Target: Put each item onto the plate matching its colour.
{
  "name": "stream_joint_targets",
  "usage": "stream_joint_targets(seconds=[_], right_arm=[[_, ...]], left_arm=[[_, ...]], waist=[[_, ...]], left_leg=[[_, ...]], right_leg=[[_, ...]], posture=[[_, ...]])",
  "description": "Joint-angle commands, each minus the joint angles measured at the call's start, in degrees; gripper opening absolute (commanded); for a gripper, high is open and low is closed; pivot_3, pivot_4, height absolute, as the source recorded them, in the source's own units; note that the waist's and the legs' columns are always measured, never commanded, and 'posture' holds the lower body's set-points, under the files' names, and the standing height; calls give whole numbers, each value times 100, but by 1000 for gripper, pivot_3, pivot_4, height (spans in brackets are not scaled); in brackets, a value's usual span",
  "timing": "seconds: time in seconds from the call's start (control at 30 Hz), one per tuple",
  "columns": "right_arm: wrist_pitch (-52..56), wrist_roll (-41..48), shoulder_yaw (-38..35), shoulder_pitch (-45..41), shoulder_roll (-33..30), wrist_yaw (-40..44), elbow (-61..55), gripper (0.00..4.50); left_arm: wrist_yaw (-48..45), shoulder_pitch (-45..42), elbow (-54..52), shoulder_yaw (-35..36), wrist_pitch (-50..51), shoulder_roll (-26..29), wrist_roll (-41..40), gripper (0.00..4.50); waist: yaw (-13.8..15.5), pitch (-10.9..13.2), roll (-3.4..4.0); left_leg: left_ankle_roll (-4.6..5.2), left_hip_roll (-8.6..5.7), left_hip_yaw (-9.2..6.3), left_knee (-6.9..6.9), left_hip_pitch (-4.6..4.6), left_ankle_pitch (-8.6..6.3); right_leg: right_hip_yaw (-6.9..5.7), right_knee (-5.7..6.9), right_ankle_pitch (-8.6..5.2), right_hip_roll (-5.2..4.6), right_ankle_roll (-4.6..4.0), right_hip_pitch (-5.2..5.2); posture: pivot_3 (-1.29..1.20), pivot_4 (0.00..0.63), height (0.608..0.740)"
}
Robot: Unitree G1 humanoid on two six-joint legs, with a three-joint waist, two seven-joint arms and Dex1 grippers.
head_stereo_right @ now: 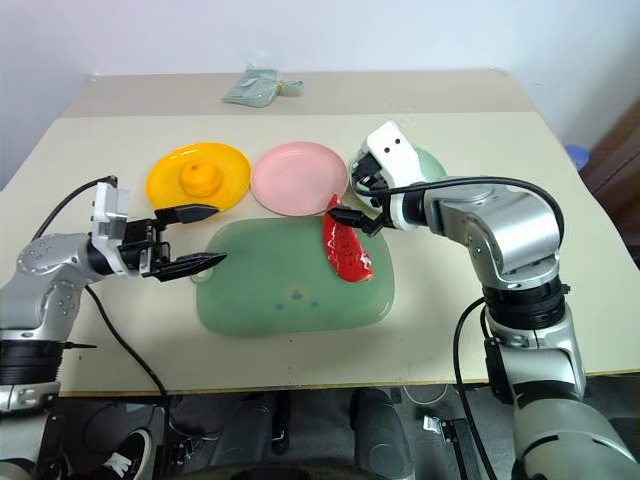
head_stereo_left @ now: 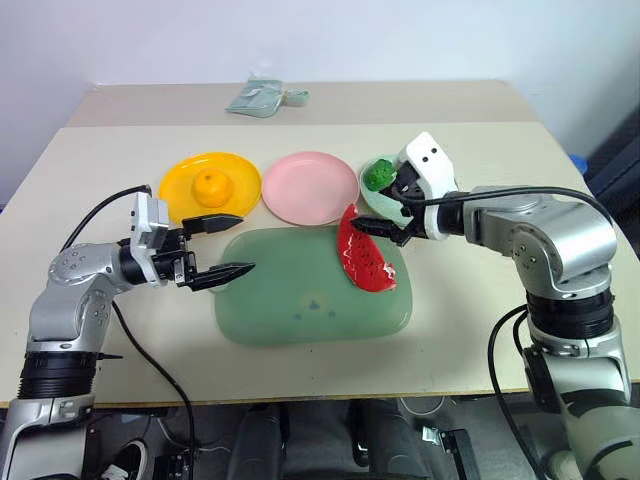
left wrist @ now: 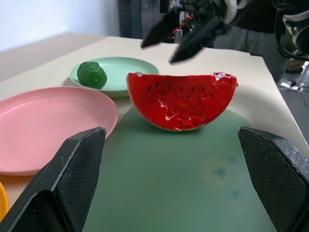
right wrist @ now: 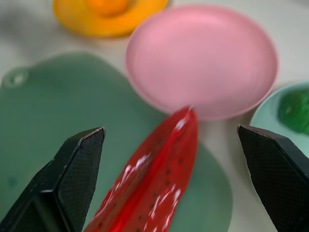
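Note:
A red watermelon wedge [head_stereo_left: 362, 258] stands on its rind at the right end of the green mat [head_stereo_left: 300, 295], near the pink plate [head_stereo_left: 310, 187], which holds nothing. The round orange [head_stereo_left: 213, 186] sits on the yellow-orange plate [head_stereo_left: 178, 178]. On the mint green plate [left wrist: 126, 67] lies the dark-green vegetable [head_stereo_left: 379, 174]. My right gripper [head_stereo_left: 383, 210] hangs open just above the wedge's far end, not touching it. My left gripper [head_stereo_left: 246, 243] is open at the mat's left edge, pointing across at the wedge [left wrist: 181, 101].
A folded pale green pouch [head_stereo_left: 262, 97] lies at the back of the table. The three plates stand in a row behind the mat. Bare tabletop [head_stereo_left: 470, 330] stretches to the front and right of the mat.

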Motion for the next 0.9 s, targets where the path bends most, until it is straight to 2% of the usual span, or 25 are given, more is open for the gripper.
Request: stream_joint_targets(seconds=[0.03,0.27,0.47,0.5,0.53,0.63,0.67,0.7,0.9], right_arm=[[466,114,-135,114,161,-237,-220,4471],[694,119,-172,499,563,-530,-65,4471],[439,10,40,689,588,-648,120,4471],[387,-7,71,707,572,-663,138,3975],[346,-9,114,715,537,-655,135,3680],[310,29,110,693,536,-642,129,2246],[286,17,121,681,525,-649,138,1929],[255,9,127,664,514,-651,158,1727],[50,-14,182,517,419,-598,160,1677]], left_arm=[[-2,-16,-132,-35,-80,-12,29,4500],[8,2,-176,-53,-103,11,68,4500],[77,23,-218,-77,-149,-25,100,4500],[90,21,-225,-85,-151,-30,99,4500],[101,18,-228,-90,-155,-33,101,4500],[133,-4,-218,-100,-187,-38,124,4500],[141,-13,-216,-105,-187,-36,127,4500],[152,-26,-214,-107,-193,-40,132,4500],[189,-51,-226,-120,-176,-42,142,4500]], waist=[[-1,-1,-1],[-11,-1,-1],[-10,-1,-1],[-11,-1,-1],[-11,-1,-1],[-11,-1,-1],[-12,-1,-1],[-13,-1,-1],[-11,-1,-1]], left_leg=[[0,-1,0,1,0,0],[1,0,0,0,0,0],[1,0,0,1,0,0],[1,0,0,1,0,0],[1,0,0,1,0,0],[1,0,0,1,0,0],[1,0,0,1,0,0],[1,0,0,1,0,0],[1,0,0,1,0,0]], right_leg=[[1,0,0,-1,0,0],[1,1,0,1,0,0],[2,1,0,1,0,0],[2,1,0,1,0,0],[2,1,0,1,0,0],[2,1,0,1,0,0],[2,1,0,2,0,0],[2,1,0,2,0,0],[2,1,0,2,0,0]], posture=[[0,150,740],[0,150,740],[0,150,740],[0,150,740],[0,150,740],[0,150,740],[0,150,740],[0,150,740],[0,150,740]])
